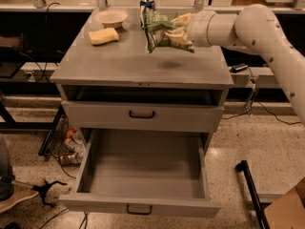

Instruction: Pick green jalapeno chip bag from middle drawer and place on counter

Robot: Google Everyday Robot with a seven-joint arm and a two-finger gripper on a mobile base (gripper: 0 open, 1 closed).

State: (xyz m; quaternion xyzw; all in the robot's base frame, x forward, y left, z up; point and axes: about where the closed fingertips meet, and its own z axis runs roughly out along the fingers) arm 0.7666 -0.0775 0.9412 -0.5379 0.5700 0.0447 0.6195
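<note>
My gripper point(177, 31) is opening around the green jalapeno chip bag point(158, 30), a crinkled green and white foil bag. The bag is in the air above the back middle of the counter point(138, 61); a small shadow lies on the top beneath it. My white arm reaches in from the right. The middle drawer point(143, 173) stands pulled fully open at the bottom of the grey cabinet, and its tray is bare. Its black bar handle point(139, 209) faces front.
On the counter's back left lie a yellow sponge point(104, 36) and a tan bowl point(111, 18); a blue can point(147, 7) stands just behind the bag. The drawer above point(142, 114) is shut. A wire basket point(64, 140) sits left of the cabinet, a black bar point(252, 194) at right.
</note>
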